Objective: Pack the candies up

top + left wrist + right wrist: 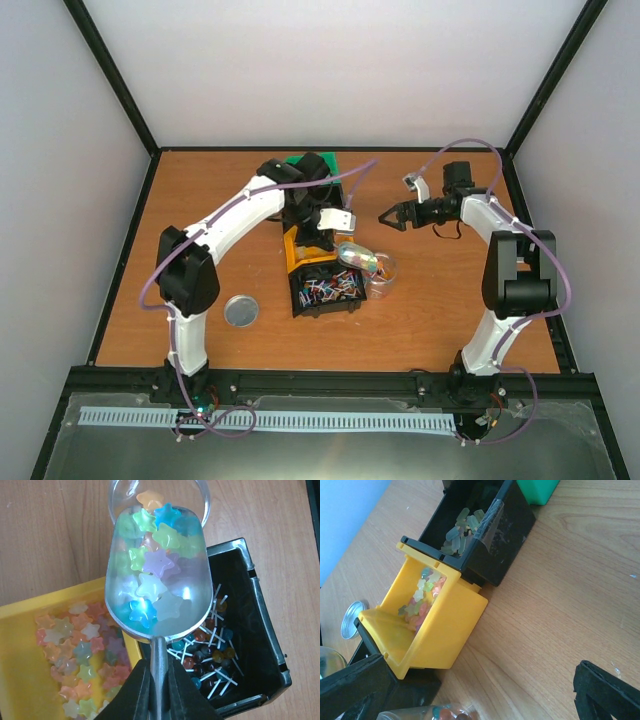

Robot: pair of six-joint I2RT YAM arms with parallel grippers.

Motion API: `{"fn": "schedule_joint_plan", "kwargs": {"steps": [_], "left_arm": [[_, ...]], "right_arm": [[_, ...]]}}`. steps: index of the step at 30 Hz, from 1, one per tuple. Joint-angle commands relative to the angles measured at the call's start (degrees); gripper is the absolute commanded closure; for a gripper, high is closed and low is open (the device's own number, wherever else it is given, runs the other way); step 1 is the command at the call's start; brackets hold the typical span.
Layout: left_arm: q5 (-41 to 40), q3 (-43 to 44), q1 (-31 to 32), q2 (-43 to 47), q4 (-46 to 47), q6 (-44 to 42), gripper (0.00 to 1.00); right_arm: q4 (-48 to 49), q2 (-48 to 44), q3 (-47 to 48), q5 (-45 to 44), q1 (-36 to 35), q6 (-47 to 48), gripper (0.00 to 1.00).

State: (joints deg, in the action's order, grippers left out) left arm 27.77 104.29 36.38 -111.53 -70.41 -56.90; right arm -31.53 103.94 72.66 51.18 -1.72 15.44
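Near the worktop's middle: left gripper (152, 687) clenched on the handle of a metal scoop (156, 575) heaped with star-shaped candies (152, 565).
Scoop position: bowl held over the mouth of a clear jar (159, 495), above the yellow bin (30, 650) and the black bin (260, 630) of lollipops.
Right gripper (392, 216): released, fingers apart, holding nothing, hovering toward the far right corner.
Lid (241, 311): lying toward the near left edge.
Step in hand: likely transferring a scoopful into the jar.
Next move: probably tip the scoop forward slowly so the stars slide in, not over the rim.
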Motion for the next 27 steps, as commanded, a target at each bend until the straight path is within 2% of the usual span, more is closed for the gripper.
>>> {"fn": "schedule_joint_plan", "kwargs": {"steps": [1, 12, 27], "left_arm": [[-4.27, 5.2, 1.41, -1.76, -5.16, 2.11, 0.99], [-10.69, 15.12, 4.53, -5.13, -12.16, 2.9, 0.99], [-16.17, 20.97, 7.12, -6.33, -14.78, 2.64, 0.99]], "right_arm": [[1.64, -1.52, -0.68, 2.11, 1.13, 0.65, 0.0], [1.63, 0.5, -0.1, 3.82, 2.51, 0.41, 0.0], [2.47, 1.9, -0.51, 4.68, 2.48, -2.41, 0.02]]}}
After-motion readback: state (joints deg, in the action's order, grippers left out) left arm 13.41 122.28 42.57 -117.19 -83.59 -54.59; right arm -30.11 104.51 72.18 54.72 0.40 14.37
